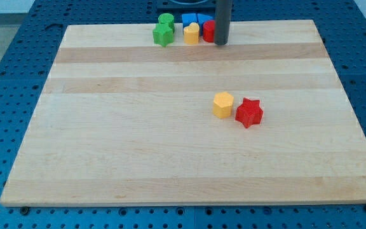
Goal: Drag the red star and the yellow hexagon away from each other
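Observation:
The red star (249, 112) lies on the wooden board (138, 146) right of centre. The yellow hexagon (223, 104) sits just to its left with a narrow gap between them. My tip (221, 43) rests at the view's top edge of the board, far above both blocks, right beside a small red block (208, 30).
A cluster of blocks sits at the view's top edge: a green block (163, 35) with a green cylinder (166, 20) behind it, a yellow block (190, 33), and blue blocks (196, 18) behind. A blue perforated table (18, 76) surrounds the board.

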Controlling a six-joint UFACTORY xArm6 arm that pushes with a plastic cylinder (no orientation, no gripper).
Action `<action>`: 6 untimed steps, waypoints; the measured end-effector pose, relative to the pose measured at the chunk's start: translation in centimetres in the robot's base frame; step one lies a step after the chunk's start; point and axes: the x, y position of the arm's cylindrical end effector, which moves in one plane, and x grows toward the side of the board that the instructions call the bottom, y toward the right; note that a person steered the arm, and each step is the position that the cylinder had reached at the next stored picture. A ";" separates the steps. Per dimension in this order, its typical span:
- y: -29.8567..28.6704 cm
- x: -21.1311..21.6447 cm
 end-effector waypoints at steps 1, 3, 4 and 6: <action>0.2 0.0; 11.6 5.5; 15.5 12.6; 8.0 19.8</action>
